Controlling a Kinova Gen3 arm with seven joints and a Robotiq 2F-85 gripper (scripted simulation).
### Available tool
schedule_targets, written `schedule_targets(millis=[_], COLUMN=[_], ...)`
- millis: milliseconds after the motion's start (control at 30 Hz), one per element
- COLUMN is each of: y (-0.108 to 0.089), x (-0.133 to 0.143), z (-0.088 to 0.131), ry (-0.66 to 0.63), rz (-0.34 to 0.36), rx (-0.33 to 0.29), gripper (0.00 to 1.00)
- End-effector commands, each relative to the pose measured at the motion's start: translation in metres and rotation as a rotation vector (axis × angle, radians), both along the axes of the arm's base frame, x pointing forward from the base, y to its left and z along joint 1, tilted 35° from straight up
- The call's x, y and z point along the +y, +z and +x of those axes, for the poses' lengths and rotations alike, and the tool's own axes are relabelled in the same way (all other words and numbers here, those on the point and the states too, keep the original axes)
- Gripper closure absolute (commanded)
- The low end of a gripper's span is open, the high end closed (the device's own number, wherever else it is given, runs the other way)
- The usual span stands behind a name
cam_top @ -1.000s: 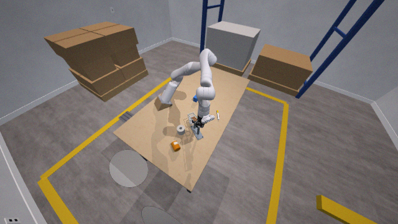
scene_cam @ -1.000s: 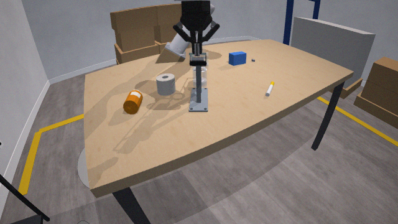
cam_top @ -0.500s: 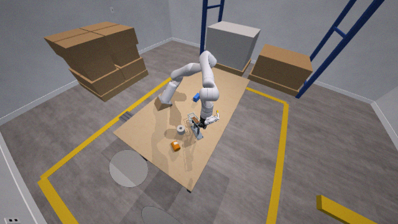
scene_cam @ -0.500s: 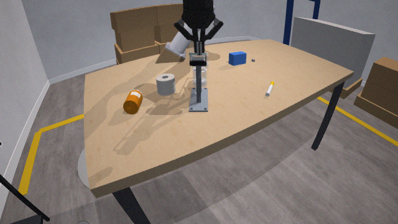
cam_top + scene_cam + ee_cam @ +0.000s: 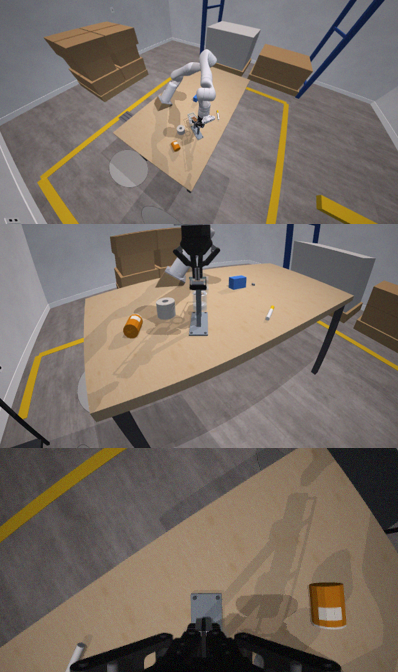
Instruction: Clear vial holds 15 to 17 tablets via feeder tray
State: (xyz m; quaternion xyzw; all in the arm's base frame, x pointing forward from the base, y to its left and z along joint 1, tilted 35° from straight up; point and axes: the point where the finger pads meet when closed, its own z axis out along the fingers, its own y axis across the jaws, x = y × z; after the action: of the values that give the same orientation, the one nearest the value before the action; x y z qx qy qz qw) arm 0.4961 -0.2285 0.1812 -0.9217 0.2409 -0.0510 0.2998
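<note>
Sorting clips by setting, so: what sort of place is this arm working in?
Likely a warehouse or stockroom work cell: stacked cardboard boxes on pallets, blue racking uprights, and yellow floor tape marking off the wooden table.
</note>
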Motion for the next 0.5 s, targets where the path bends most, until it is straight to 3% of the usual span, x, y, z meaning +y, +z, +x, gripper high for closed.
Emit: schedule_targets(millis=[0, 233, 467], y=[0.002, 0.001, 0.008], x=[0.005, 0.002, -0.013], z=[-0.007, -0.004, 0.014], ry=[0.002, 0.003, 0.005], rz=[-0.012, -0.011, -0.014], rx=[-0.009, -0.005, -0.008], gripper=[1.0, 1.0, 1.0])
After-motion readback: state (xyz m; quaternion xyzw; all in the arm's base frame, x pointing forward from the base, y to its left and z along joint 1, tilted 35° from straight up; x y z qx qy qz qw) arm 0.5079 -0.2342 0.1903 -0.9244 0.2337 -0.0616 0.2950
